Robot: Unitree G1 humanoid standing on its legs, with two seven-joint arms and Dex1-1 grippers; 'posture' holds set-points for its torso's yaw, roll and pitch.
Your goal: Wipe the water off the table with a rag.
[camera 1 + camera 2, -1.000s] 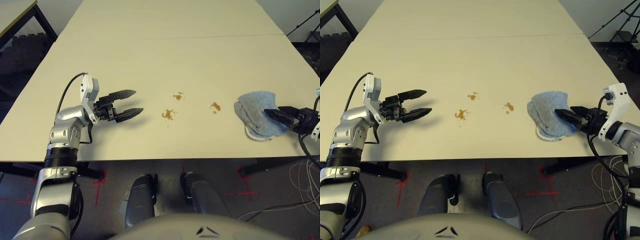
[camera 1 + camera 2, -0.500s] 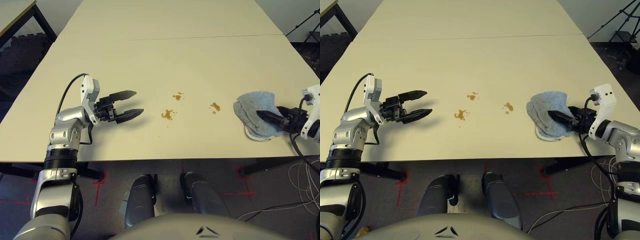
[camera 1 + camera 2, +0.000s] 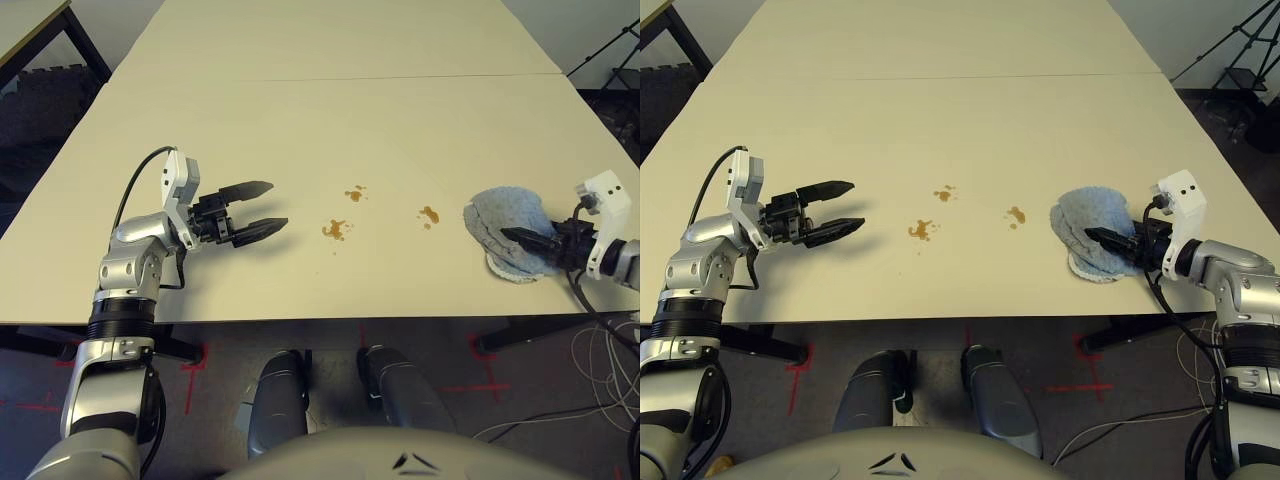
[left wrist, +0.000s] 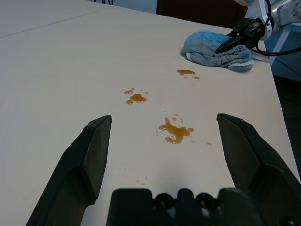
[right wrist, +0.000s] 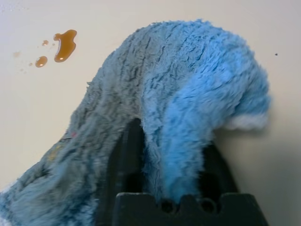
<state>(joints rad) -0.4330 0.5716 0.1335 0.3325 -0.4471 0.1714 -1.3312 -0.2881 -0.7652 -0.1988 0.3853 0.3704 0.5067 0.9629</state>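
The fuzzy blue-grey rag (image 3: 495,215), rounded and whitish-edged, lies at the water's (image 3: 335,230) 3 o'clock on the smooth table (image 3: 300,130), its long axis roughly 11-to-5. The right gripper (image 5: 174,134) pinches a fold, jaws narrowly apart; the left gripper (image 3: 279,202) gapes, empty.

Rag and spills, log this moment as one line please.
right tool: closed on rag | left tool: open, empty | water: three splatters on table, unwiped | next: likely wipe nearest splatter
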